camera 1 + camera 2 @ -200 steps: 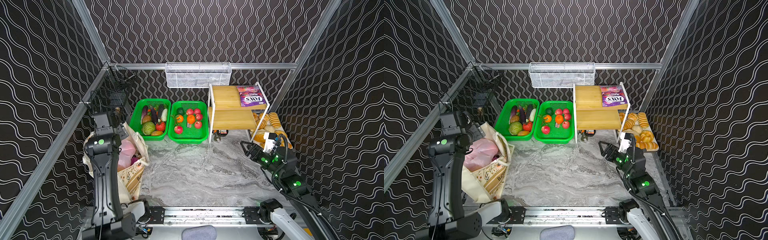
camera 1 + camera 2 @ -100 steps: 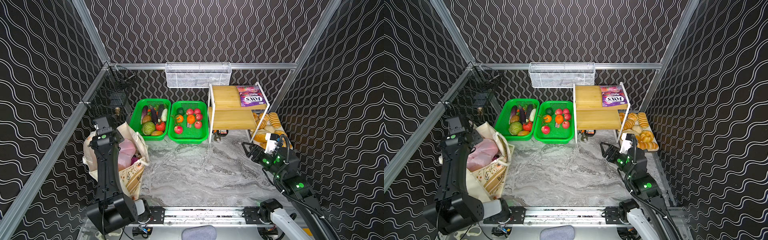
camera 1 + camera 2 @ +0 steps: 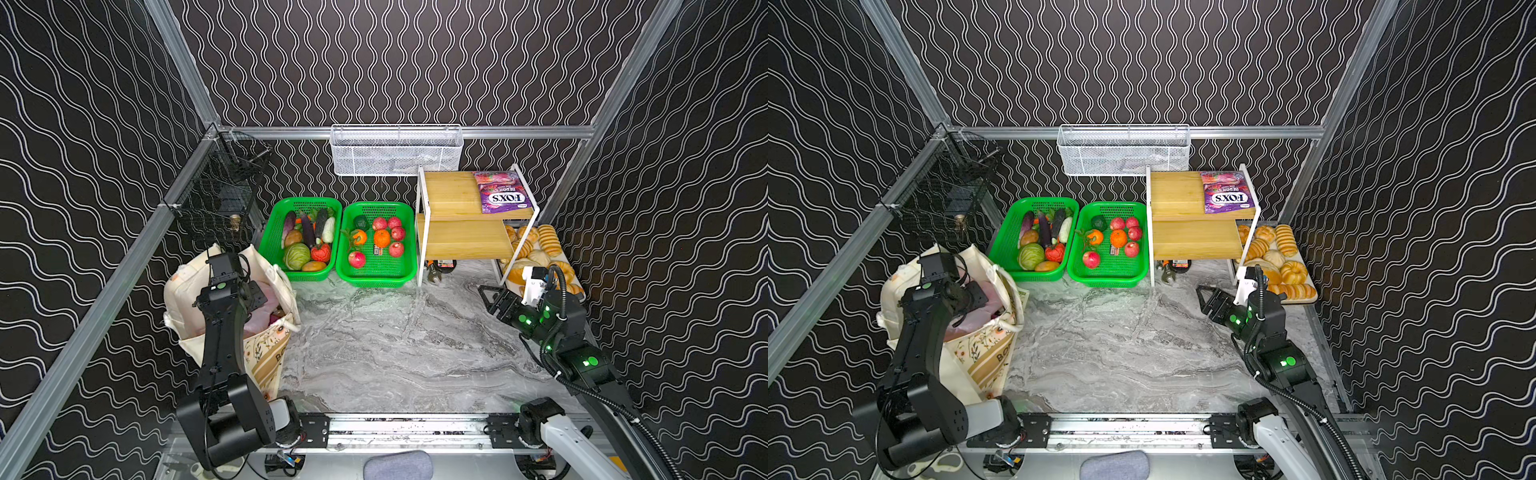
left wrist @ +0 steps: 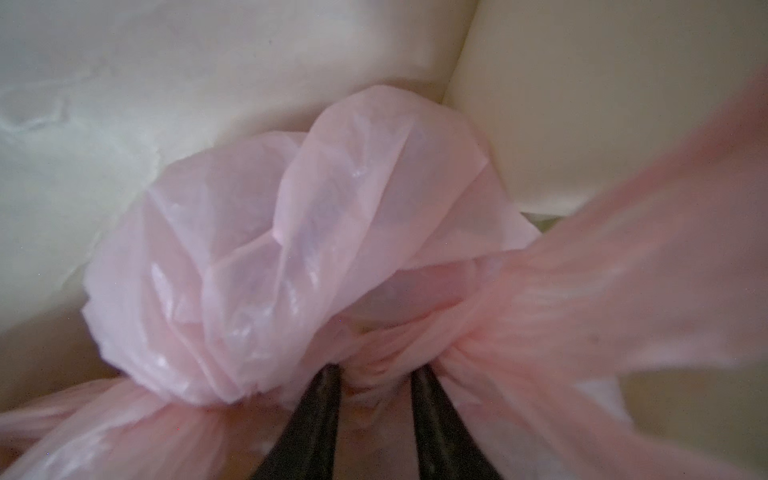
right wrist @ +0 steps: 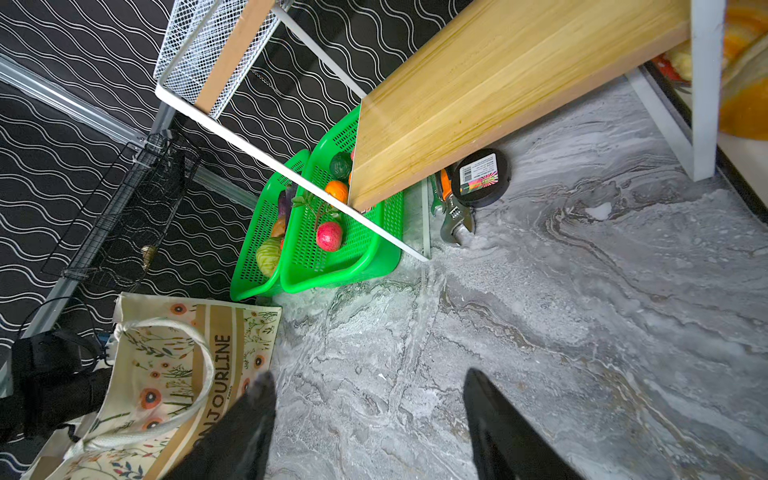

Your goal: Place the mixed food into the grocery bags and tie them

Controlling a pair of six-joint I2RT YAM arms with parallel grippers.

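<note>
Pink plastic bag [image 4: 316,232], translucent and crinkled, sits knotted inside the floral canvas tote [image 3: 266,357] at the table's [image 3: 395,353] left. My left pincer [image 4: 373,370] clamps its gathered neck; my right pincer [image 5: 368,374] hangs apart, empty.

The plastic bag [image 4: 332,249] is coloured translucent pale pink, the canvas tote [image 5: 166,374] cream with orange flowers and tan bands, the baskets [image 3: 376,279] bright green, the table [image 3: 395,353] veined grey marble.
</note>
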